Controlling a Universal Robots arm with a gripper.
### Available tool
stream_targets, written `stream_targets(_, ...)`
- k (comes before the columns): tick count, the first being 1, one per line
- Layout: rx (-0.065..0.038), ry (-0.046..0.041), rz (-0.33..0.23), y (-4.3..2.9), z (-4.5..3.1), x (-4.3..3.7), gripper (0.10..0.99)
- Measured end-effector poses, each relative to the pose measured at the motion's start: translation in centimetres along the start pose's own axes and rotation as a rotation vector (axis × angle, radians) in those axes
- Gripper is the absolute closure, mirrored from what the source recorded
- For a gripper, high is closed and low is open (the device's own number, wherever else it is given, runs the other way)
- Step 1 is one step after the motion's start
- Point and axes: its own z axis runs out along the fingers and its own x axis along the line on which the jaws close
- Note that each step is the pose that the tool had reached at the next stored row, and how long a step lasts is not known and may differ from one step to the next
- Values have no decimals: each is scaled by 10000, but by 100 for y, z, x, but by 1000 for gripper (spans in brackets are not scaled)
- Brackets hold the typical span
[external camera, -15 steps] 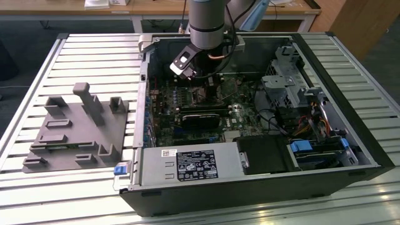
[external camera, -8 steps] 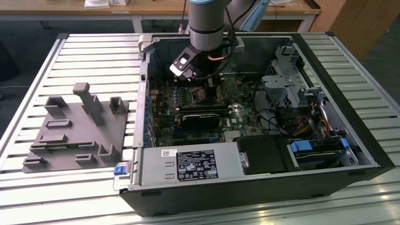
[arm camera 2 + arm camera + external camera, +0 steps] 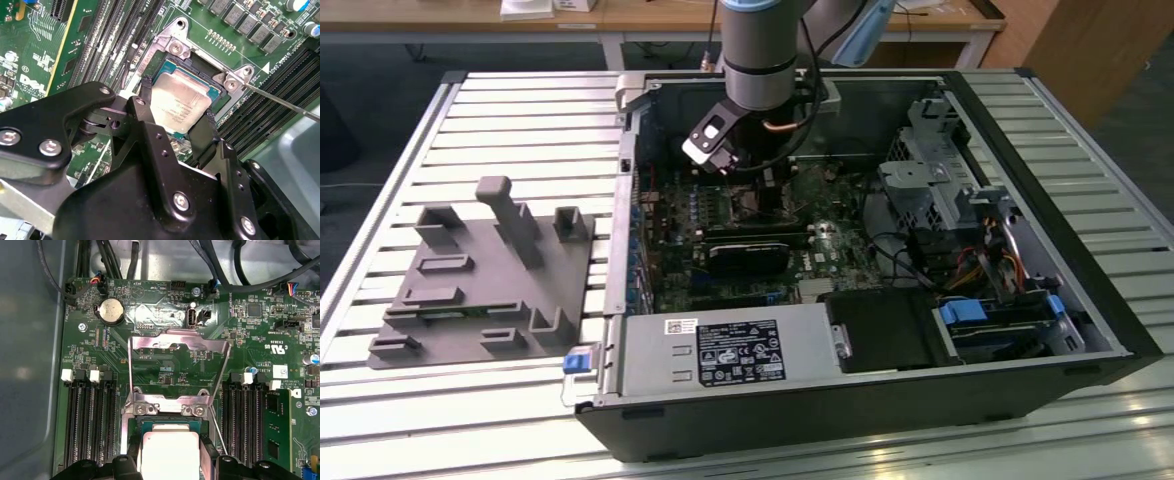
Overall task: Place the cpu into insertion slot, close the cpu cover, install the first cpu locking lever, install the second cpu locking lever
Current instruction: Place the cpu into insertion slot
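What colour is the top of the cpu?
The cpu top is pale silvery grey; second wrist view shows it best.

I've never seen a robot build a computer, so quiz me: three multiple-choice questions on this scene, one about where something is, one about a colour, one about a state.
1. Where is the silvery chip?
A) on the grey tray beside the case
B) in the gripper, at the socket
C) on the labelled box

2. What colour is the circuit board?
A) red
B) green
C) white

3. How is the metal cover frame?
A) shut over the chip
B) lying outside the case
C) swung open

Answers:
1 B, the gripper clasps the chip's two sides at the socket.
2 B, it is green in both wrist views.
3 C, it is swung back off the socket, and the board shows through its cut-out.
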Motion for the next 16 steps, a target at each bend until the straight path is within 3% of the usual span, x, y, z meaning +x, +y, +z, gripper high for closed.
stream_targets(13,-2,6,2,0,9,4,545)
stream_targets(15,-10,18,4,1,14,6,533)
stream_targets(16,-6,12,3,1,14,5,471)
